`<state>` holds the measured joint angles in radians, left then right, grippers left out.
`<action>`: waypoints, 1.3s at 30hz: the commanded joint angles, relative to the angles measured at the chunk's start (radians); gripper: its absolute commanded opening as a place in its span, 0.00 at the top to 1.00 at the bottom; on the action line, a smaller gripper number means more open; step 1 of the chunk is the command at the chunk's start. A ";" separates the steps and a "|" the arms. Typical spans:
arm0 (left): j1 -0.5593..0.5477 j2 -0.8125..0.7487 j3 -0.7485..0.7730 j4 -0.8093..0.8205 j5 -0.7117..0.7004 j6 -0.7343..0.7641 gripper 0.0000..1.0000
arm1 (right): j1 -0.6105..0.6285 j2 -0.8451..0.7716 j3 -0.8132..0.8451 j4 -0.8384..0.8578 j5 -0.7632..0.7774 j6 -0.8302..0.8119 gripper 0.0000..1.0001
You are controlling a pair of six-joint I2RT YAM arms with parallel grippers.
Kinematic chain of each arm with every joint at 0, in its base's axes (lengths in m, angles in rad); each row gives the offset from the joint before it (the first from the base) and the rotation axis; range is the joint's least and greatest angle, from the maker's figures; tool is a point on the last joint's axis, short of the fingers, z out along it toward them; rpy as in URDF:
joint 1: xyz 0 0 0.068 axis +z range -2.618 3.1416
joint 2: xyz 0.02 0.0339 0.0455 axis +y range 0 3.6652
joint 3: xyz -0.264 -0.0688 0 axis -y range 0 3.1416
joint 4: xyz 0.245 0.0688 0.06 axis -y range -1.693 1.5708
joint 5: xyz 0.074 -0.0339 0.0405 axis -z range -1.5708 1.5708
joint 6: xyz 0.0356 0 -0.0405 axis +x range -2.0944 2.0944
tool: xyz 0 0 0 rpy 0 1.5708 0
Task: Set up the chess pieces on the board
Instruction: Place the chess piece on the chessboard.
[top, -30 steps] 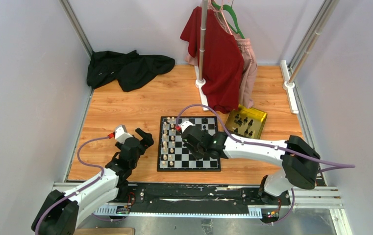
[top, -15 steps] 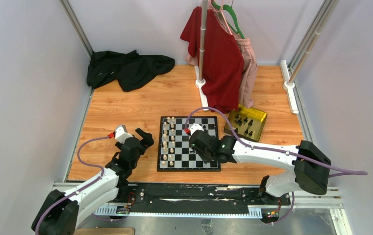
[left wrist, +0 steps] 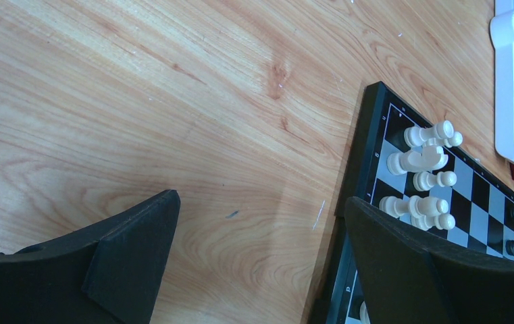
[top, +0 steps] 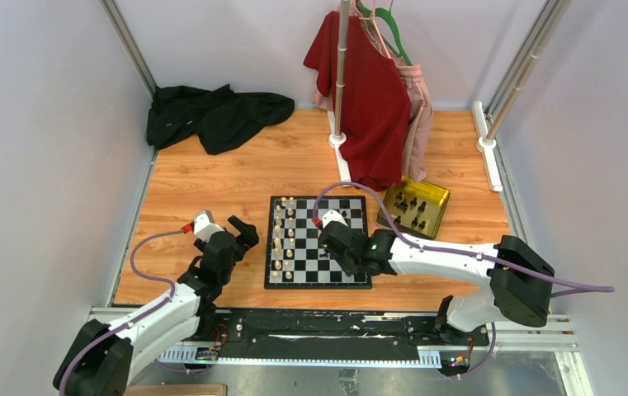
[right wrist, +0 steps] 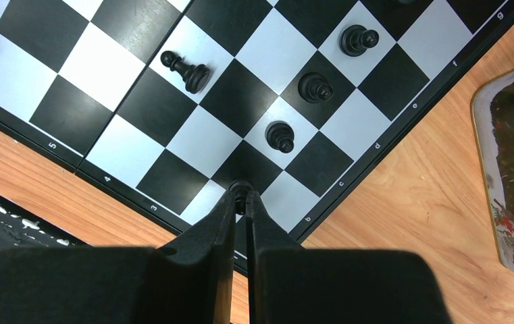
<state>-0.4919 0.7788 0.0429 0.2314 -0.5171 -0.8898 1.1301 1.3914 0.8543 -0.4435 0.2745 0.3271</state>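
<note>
The board [top: 310,268] lies on the wooden floor in front of the arms. Cream-white chess pieces [top: 284,239] stand in two columns on its left side, also seen in the left wrist view [left wrist: 423,158]. My right gripper [right wrist: 241,192] hovers over the board's near right corner, shut on a small black piece [right wrist: 241,187] pinched at the fingertips. Three black pawns [right wrist: 280,136] stand and another lies on its side on squares just beyond it. My left gripper [left wrist: 259,202] is open and holds nothing, above bare wood left of the board's edge [left wrist: 369,155].
A gold tray [top: 416,206] with several black pieces sits at the board's far right, its rim visible in the right wrist view [right wrist: 504,169]. A clothes rack with a red garment [top: 372,91] stands behind. A black cloth [top: 211,111] lies at the far left.
My right arm has shifted right and nearer over the board, carrying the black piece. The left arm has not moved.
</note>
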 commanded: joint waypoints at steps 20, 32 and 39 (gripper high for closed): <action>0.007 0.008 -0.009 -0.014 -0.010 0.009 0.00 | -0.043 0.050 -0.018 0.024 -0.025 0.000 0.89; 0.007 0.002 -0.009 -0.016 -0.007 0.009 0.00 | -0.043 0.051 -0.022 0.034 -0.028 0.003 0.81; 0.007 -0.020 -0.008 -0.028 0.000 0.012 0.00 | -0.042 0.024 -0.032 0.026 -0.016 0.006 0.71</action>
<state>-0.4919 0.7715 0.0425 0.2306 -0.5159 -0.8894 1.0988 1.4372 0.8371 -0.4118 0.2520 0.3264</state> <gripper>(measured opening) 0.997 0.270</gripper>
